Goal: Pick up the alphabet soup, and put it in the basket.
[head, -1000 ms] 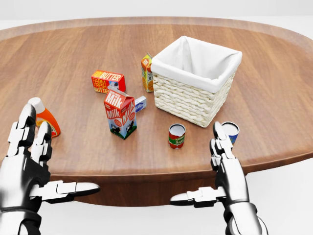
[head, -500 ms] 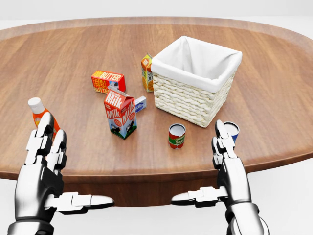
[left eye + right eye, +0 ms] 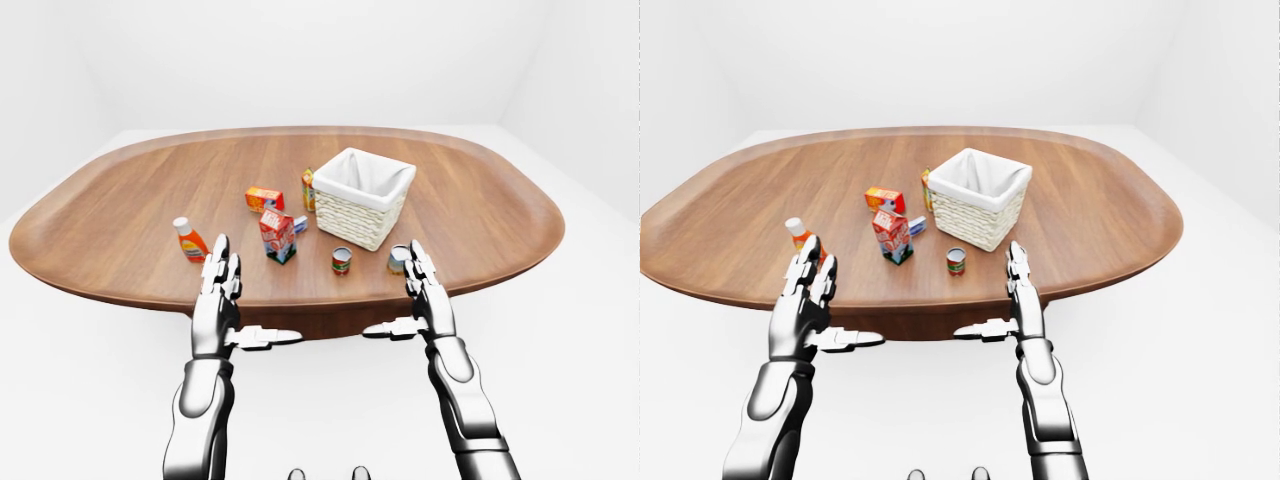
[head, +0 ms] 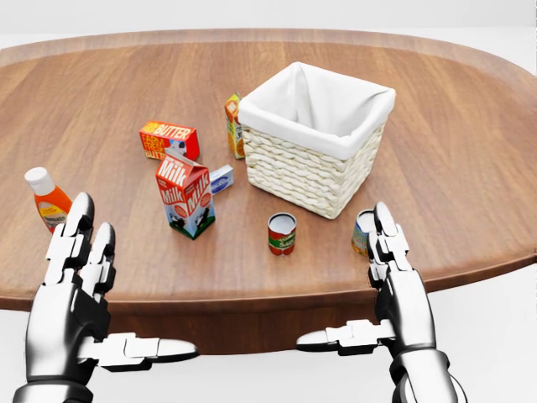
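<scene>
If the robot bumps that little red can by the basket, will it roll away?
Probably not at first: the red can stands upright on its flat end on the table, so a light bump should only slide it. A harder knock might tip it, and lying down its round side would likely roll. It looks stiff, so squeezing shouldn't crush it.

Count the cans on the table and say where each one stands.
2. A red-labelled can stands below the basket in the head view. A second can stands to its right, partly hidden behind the right hand. None other shows.
</scene>
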